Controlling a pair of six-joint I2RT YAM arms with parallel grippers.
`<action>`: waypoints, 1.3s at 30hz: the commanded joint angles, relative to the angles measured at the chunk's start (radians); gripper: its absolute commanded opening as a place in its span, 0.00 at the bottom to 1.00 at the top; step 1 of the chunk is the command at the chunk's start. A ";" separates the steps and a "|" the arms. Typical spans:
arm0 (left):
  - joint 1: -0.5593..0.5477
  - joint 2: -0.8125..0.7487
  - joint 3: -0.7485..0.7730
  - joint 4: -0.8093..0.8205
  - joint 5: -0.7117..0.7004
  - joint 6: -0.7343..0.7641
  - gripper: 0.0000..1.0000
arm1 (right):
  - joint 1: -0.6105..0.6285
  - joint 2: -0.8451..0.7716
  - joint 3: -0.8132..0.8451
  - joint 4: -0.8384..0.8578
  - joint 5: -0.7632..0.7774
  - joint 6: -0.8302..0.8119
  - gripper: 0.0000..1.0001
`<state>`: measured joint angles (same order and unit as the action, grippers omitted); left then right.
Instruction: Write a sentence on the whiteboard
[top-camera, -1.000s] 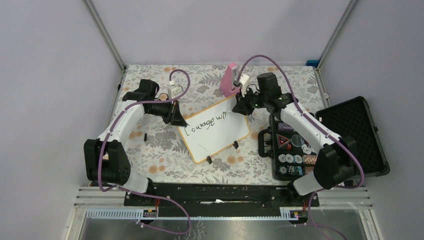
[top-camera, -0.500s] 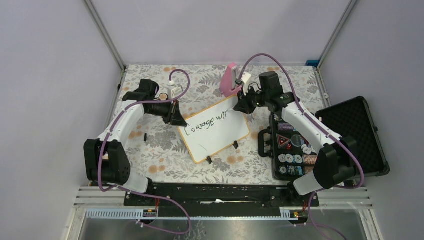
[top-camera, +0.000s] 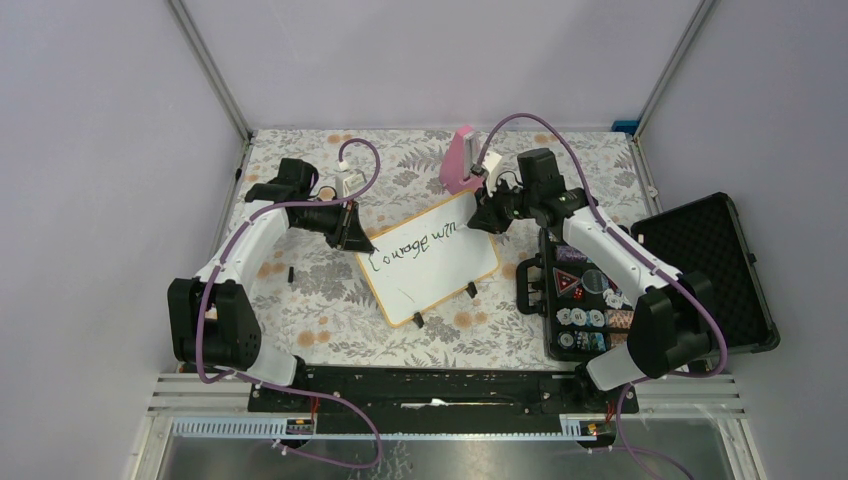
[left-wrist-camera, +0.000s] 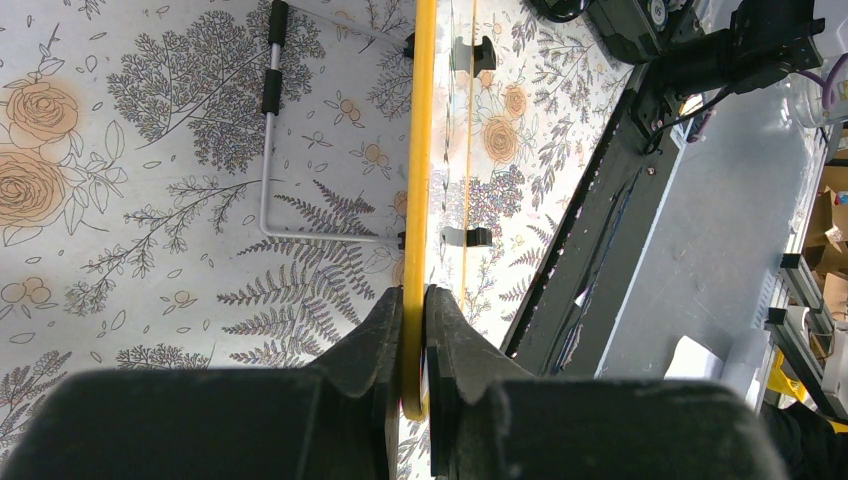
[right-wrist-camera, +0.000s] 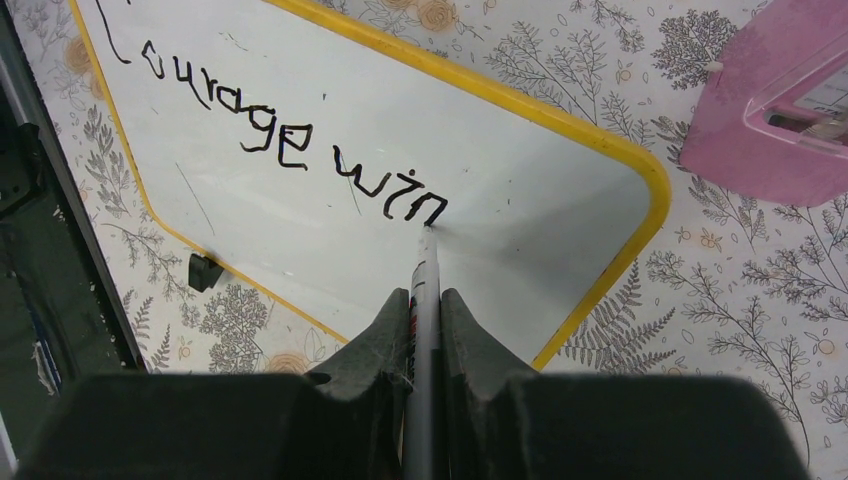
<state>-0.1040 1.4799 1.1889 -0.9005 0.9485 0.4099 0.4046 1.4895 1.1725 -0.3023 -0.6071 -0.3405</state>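
Left gripper (top-camera: 352, 228) at 9 o'clock of the scene, clamped shut on the yellow-orange rim of the whiteboard (top-camera: 440, 270), at its left short edge; in the left wrist view the rim runs edge-on between the fingers (left-wrist-camera: 385, 320) and a bent wire stand (left-wrist-camera: 265, 150) sits on the board's back side. Whiteboard lies mid-table on the floral table cover (top-camera: 300, 290), long axis from 8 o'clock to 2 o'clock, two black feet on its near long edge toward 5 o'clock. The sentence (right-wrist-camera: 290, 140) is black handwriting, one line, reading "Courage win", starting by the left gripper and running toward 2 o'clock. Right gripper (top-camera: 487, 215) is over the board's far right corner, closed tight on a marker (right-wrist-camera: 425, 290) that points toward 12 o'clock in the right wrist view, tip at the end of the "n". Pink box (top-camera: 460, 160) is just past the board at 12 o'clock. Open black case (top-camera: 690, 240) is at 3 o'clock, round chips and stickers inside, print too small to read.
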 joint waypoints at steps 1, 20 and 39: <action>-0.005 -0.002 -0.009 0.048 -0.099 0.038 0.00 | -0.009 -0.025 -0.007 0.014 -0.007 -0.015 0.00; -0.005 -0.009 -0.011 0.048 -0.098 0.040 0.00 | -0.046 -0.047 0.019 0.004 -0.002 0.002 0.00; -0.006 -0.006 -0.009 0.048 -0.097 0.041 0.00 | -0.046 0.001 0.055 0.052 0.017 0.033 0.00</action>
<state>-0.1051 1.4799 1.1889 -0.9005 0.9485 0.4099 0.3641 1.4769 1.1805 -0.2977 -0.5858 -0.3202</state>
